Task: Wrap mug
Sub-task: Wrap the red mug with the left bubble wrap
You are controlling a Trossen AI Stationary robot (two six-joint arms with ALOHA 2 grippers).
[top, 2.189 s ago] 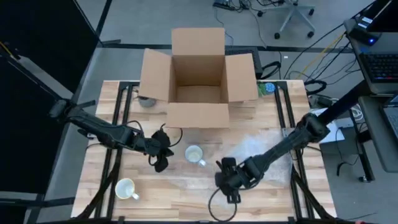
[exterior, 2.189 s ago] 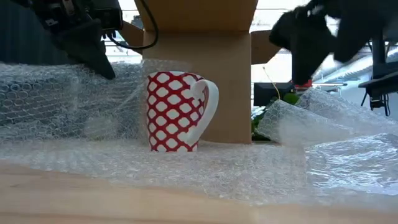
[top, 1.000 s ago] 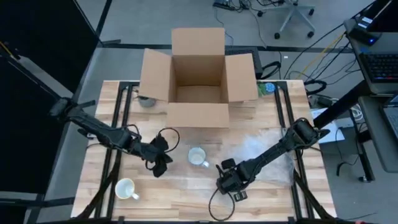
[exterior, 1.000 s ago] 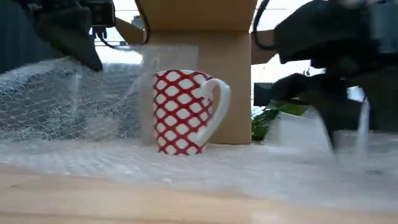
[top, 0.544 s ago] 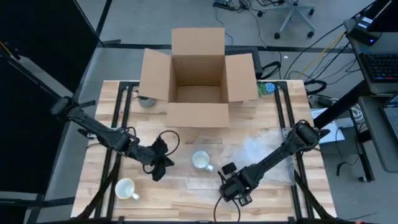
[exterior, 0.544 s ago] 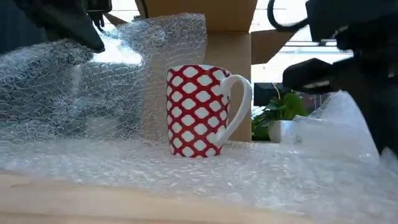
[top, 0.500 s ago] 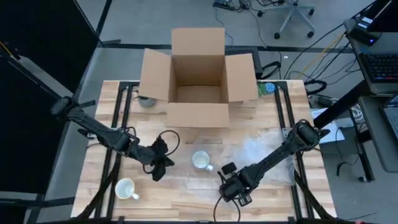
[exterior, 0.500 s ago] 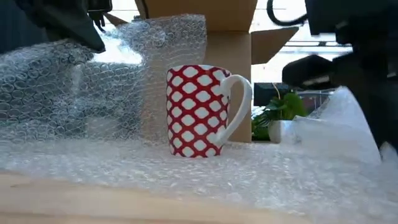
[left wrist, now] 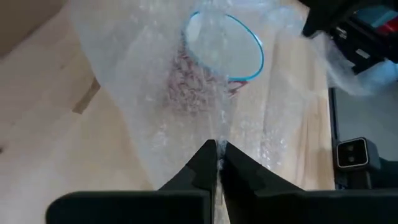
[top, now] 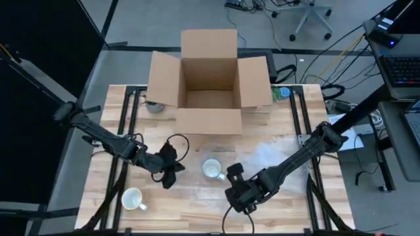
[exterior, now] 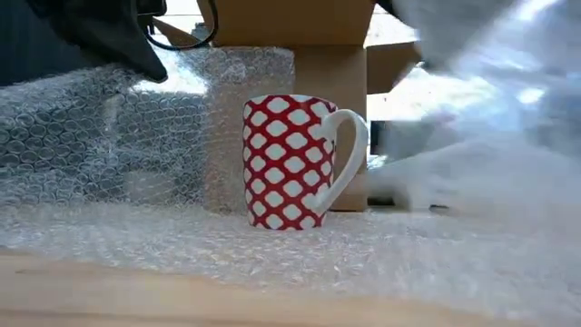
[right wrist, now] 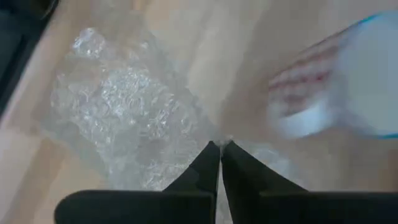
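A red mug with a white lattice pattern [exterior: 286,162] stands upright on a sheet of clear bubble wrap [top: 262,160], at about the table's middle. My left gripper [top: 172,169] is just left of the mug, shut on the wrap's left part, which rises beside and behind the mug [exterior: 136,136]. My right gripper [top: 235,190] is near and right of the mug [top: 211,169], shut on the wrap's right part, which is raised and blurred in the low view [exterior: 472,127]. That raised wrap hides the right gripper in the low view. My left gripper pinches the bubble wrap [left wrist: 217,146] between its two shut fingers; edge or fold, I cannot tell. That part is lifted off the table, and the sheet runs from the fingers toward the mug [left wrist: 224,53]. My right gripper pinches the bubble wrap [right wrist: 219,142] between its two shut fingertips. The fingers come from above. A crumpled stretch [right wrist: 124,112] spreads beyond them over the wood, and the mug [right wrist: 348,81] shows close by.
An open cardboard box [top: 209,82] stands at the table's far edge, straight behind the mug. A second, pale mug [top: 132,198] sits at the near left. A small metal bowl [top: 154,106] and a green item [top: 282,93] flank the box.
My right gripper is still just right of the mug, and the wrap's right part has risen. The wrap's left flap has come up behind the mug. The mug has slid a little toward the near edge.
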